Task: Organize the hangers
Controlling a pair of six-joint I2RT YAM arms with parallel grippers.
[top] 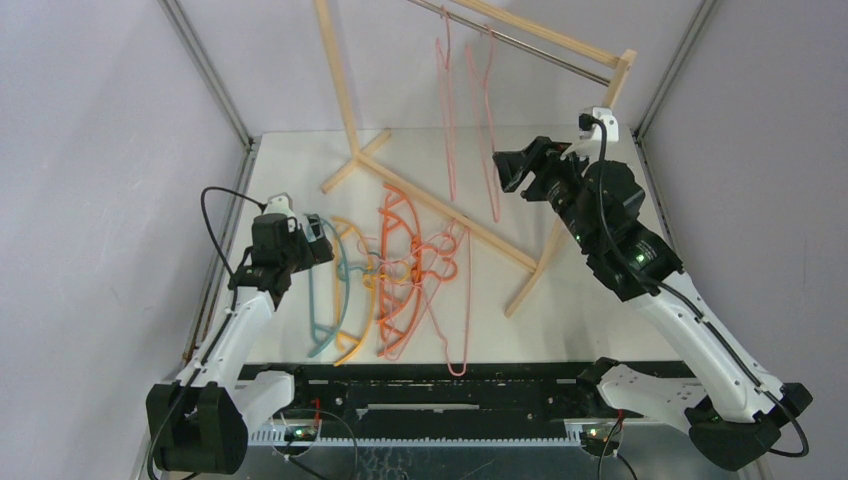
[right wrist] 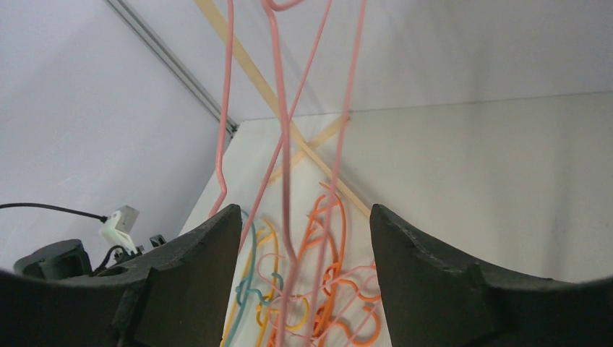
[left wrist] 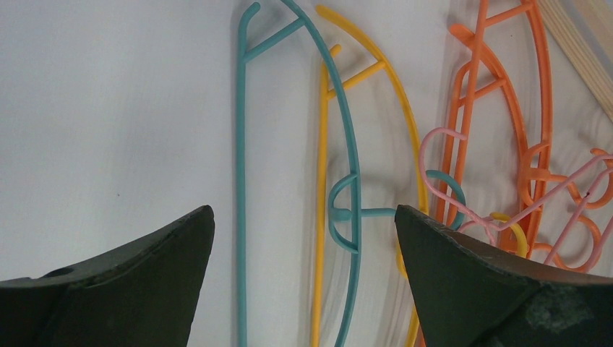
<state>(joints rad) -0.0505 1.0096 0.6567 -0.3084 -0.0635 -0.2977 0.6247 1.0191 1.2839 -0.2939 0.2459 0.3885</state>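
Top external: wooden rack [top: 445, 210] foot behind heaped hangers [top: 400, 270].

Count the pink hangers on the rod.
2: both pink hangers hang side by side from the rod, near the right gripper. More pink ones lie below on the table.

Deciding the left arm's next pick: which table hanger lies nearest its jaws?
The teal hanger, leftmost of the pile; the yellow hanger and orange hangers lie further right.
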